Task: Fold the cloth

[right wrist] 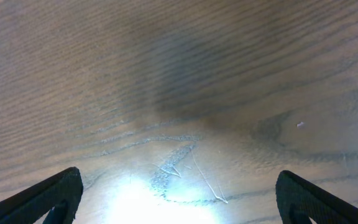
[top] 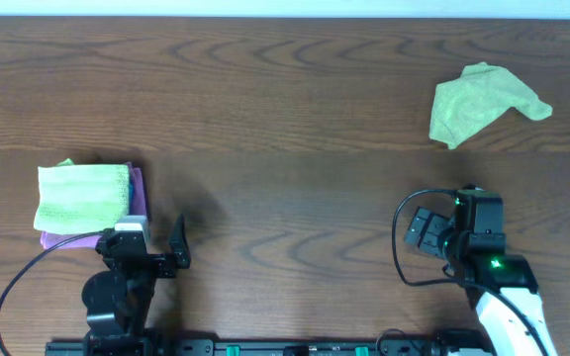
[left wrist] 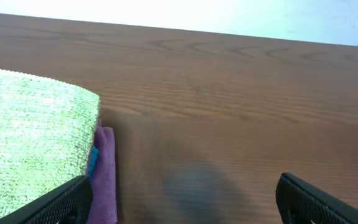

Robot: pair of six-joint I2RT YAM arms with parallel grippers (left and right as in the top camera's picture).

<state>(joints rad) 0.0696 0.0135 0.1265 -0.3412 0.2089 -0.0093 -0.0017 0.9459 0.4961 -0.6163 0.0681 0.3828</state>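
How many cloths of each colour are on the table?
Crumpled lime-green cloth: 1
Folded pale green cloth: 1
Purple cloth: 1
Total: 3
A blue sliver in the stack is too small to tell.

Even bright light; white glare on table [right wrist: 143, 194] in right wrist view; foreground edges blurred

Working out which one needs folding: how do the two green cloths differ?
The crumpled green cloth lies rumpled, far right, alone on the table. The folded green cloth is a neat rectangle, near left, stacked on a purple cloth, and looks paler. Neither is gripped.
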